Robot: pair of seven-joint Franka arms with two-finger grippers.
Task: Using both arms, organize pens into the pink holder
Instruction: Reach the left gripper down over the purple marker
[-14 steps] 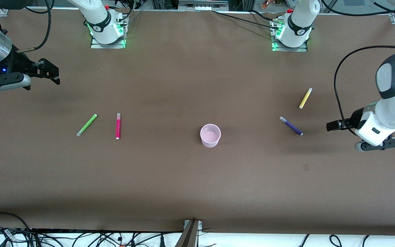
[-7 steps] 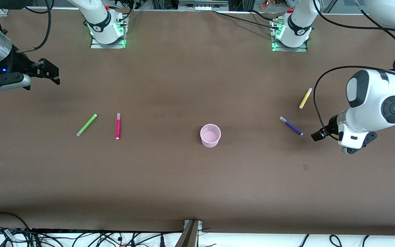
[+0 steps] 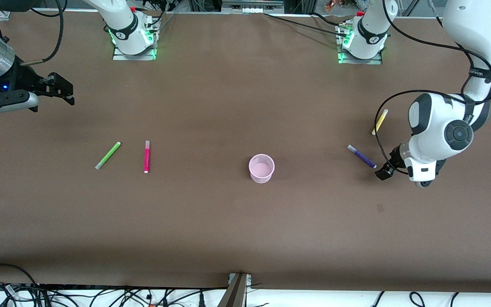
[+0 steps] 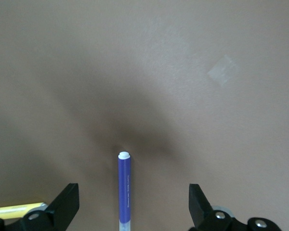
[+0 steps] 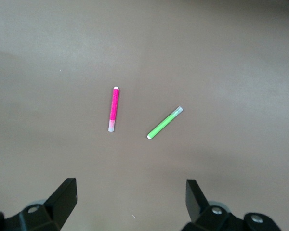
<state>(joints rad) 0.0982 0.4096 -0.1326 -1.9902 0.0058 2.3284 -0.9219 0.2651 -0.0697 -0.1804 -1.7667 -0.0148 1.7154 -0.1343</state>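
Four pens lying flat around an empty pink holder point(image 3: 261, 168).
Left gripper point(image 3: 382, 174), fingers spread, hovering at the purple pen point(image 3: 362, 156)'s 4 o'clock tip; right gripper point(image 3: 60, 89), fingers spread, waiting above the green pen point(image 3: 108, 155) and magenta pen point(image 3: 146, 156); yellow pen point(image 3: 379, 122) at purple's 1 o'clock.

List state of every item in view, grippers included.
Pink holder: upright, empty.
Green pen: flat on table, toward the right arm's end.
Magenta pen: flat on table, beside green pen.
Purple pen: flat on table, not gripped.
Yellow pen: flat on table, partly hidden by a cable.
Left gripper: open, over purple pen.
Right gripper: open, empty, waiting.
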